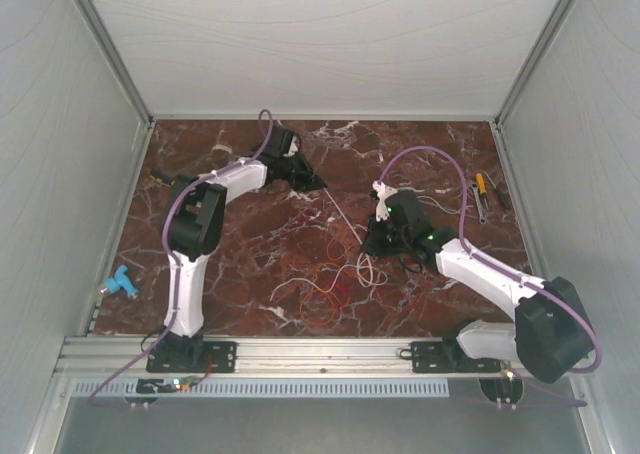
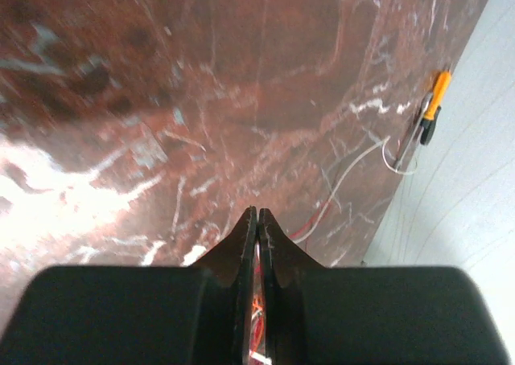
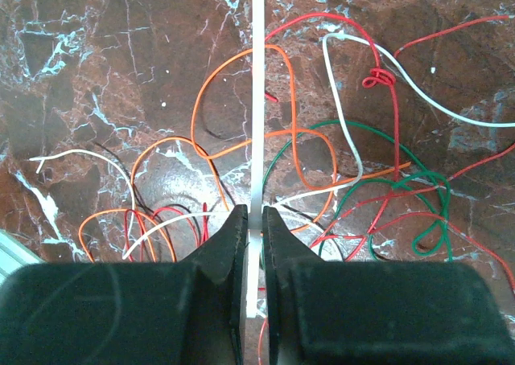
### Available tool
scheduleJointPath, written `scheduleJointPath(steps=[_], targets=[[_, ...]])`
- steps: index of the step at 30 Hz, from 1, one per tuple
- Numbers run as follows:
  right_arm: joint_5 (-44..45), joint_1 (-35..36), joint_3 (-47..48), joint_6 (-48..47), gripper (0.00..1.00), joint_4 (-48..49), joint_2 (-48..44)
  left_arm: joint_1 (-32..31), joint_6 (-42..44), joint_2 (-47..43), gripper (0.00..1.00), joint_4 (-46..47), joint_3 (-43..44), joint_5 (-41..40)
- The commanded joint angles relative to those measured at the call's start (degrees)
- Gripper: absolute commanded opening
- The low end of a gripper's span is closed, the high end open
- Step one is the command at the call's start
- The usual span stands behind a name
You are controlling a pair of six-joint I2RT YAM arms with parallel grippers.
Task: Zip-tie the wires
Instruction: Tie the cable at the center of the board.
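Right wrist, right claw (image 3: pixel 254 214) downturned, pinching zip tie (image 3: pixel 257 100)

Top view: soft, even light; pale walls (image 1: pixel 60 124) bright, glossy desk (image 1: pixel 260 234) dark, lines splaying slightly toward the edges. Left wrist view: desk surface blurred, with a broad white glare patch at left. Right wrist view: sharp focus, a small sheen beside the dark, underexposed right tool (image 3: pixel 253 214).

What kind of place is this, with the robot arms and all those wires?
Probably a robot test booth in a lab: plain white walls box in a marble-look table, and two arms are bolted to a metal rail at its edge.
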Motion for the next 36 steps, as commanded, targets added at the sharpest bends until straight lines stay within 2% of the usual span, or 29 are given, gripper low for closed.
scheduleJointPath(steps=[1, 17, 23, 36], targets=[[0.13, 0.67, -1.31, 0.87, 0.00, -0.21, -0.99, 3.23, 2.65, 3.53, 0.00, -0.27, 5.64, -4.29], [0.36, -0.24, -0.80, -0.37, 0.00, 3.33, 5.33, 11.45, 5.21, 15.07, 0.00, -10.26, 25.91, -8.85], [-1.07, -2.15, -3.49, -0.58, 0.00, 3.91, 5.02, 13.38, 6.02, 21.54, 0.00, -15.48, 36.04, -11.87], [-2.64, -2.56, -10.55, 3.17, 0.00, 7.13, 4.52, 16.91, 7.13, 28.37, 0.00, -20.45, 48.43, -16.30]])
